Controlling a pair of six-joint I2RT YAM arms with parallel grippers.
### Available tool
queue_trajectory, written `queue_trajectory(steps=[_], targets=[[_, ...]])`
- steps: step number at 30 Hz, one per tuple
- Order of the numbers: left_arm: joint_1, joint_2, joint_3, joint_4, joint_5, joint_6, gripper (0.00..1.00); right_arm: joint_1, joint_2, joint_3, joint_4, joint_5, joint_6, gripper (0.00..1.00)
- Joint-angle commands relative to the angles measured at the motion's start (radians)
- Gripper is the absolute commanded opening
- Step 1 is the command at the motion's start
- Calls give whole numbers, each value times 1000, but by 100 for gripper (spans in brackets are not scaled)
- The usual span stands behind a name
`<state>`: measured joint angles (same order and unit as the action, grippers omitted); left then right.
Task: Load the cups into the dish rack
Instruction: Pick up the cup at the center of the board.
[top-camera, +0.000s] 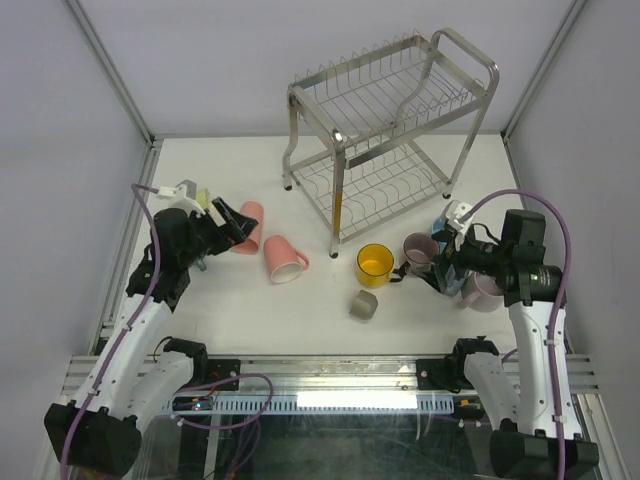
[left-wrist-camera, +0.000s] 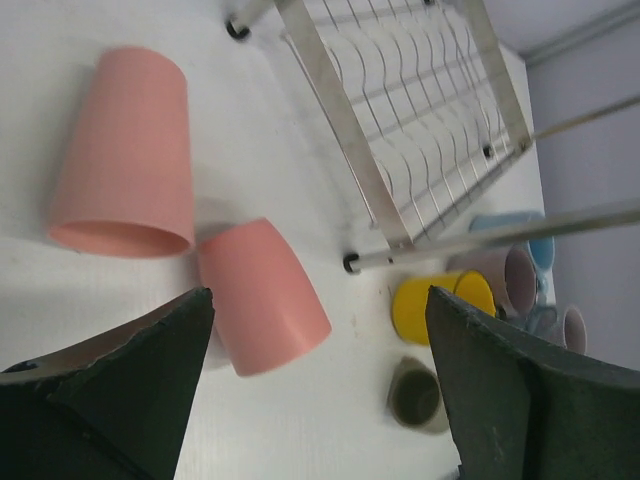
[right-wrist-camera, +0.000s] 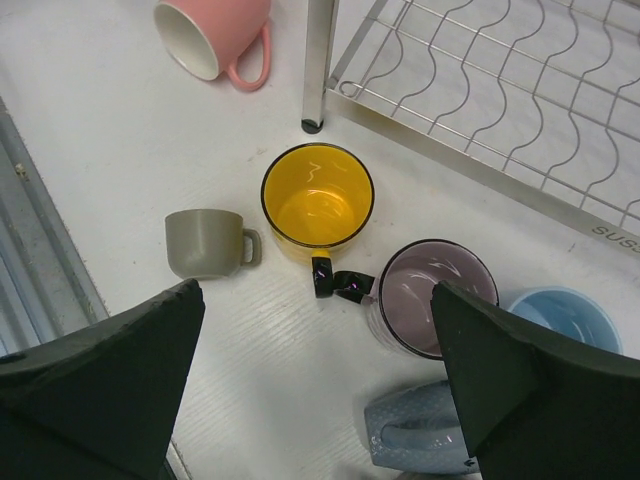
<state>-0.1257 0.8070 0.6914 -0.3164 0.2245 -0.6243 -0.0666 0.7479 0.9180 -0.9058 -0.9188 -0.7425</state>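
- Grey-beige small mug (top-camera: 363, 305) lies on its side on the white table (top-camera: 230, 320). It is the mug nearest the arm bases, in front of the dish rack (top-camera: 390, 130).
- Right of it, off the rack's front right corner, a grey-blue mug (right-wrist-camera: 415, 430) lies on its side.
- The right gripper (right-wrist-camera: 318, 290) hangs over this group with its fingers (right-wrist-camera: 110, 390) spread wide, pinching nothing.
- The yellow mug (top-camera: 375, 264) stands upright just in front of the rack's front leg. Its inside shows only glossy yellow glaze, and its black handle points at the mauve mug (right-wrist-camera: 430, 298).
- The mauve mug stands upright, with shiny glaze inside. A light blue mug (right-wrist-camera: 565, 318) stands upright just beside it.
- Left of the rack's front, a pink mug (top-camera: 283, 259) lies on its side, its white inside facing the arms. A second pink mug (top-camera: 248, 226) lies just beyond it.
- The left gripper (top-camera: 232, 222) is at that second mug with its fingers (left-wrist-camera: 130, 390) spread, gripping nothing.
- Farthest back stands the steel rack, and every mug seen is outside it. Its lower frame carries lettering that starts "SUS" and is then cut off at the picture edge.
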Motion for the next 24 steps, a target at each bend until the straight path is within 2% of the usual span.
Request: queue_trajectory(steps=[1, 6, 8, 10, 13, 16, 20, 24], targets=[[-238, -5, 58, -123, -248, -20, 85, 11, 37, 22, -26, -61, -95, 99], [-619, 115, 100, -317, -676, -165, 85, 24, 61, 26, -8, -69, -98, 100], [-730, 157, 104, -382, -810, -241, 86, 29, 72, 26, 11, -68, -63, 100], [-803, 185, 88, -384, -876, -264, 86, 31, 73, 18, 29, -69, -27, 100], [-869, 219, 51, -311, -918, -215, 87, 37, 25, -19, 48, -64, -8, 99], [-913, 228, -29, -166, -934, -119, 85, 48, -13, -43, 29, -44, -16, 99], [-925, 207, -168, 69, -973, -13, 83, 49, -51, -89, 42, -6, 23, 99], [-925, 140, -273, 210, -1049, 56, 83, 50, -29, -83, 21, 10, 66, 99]])
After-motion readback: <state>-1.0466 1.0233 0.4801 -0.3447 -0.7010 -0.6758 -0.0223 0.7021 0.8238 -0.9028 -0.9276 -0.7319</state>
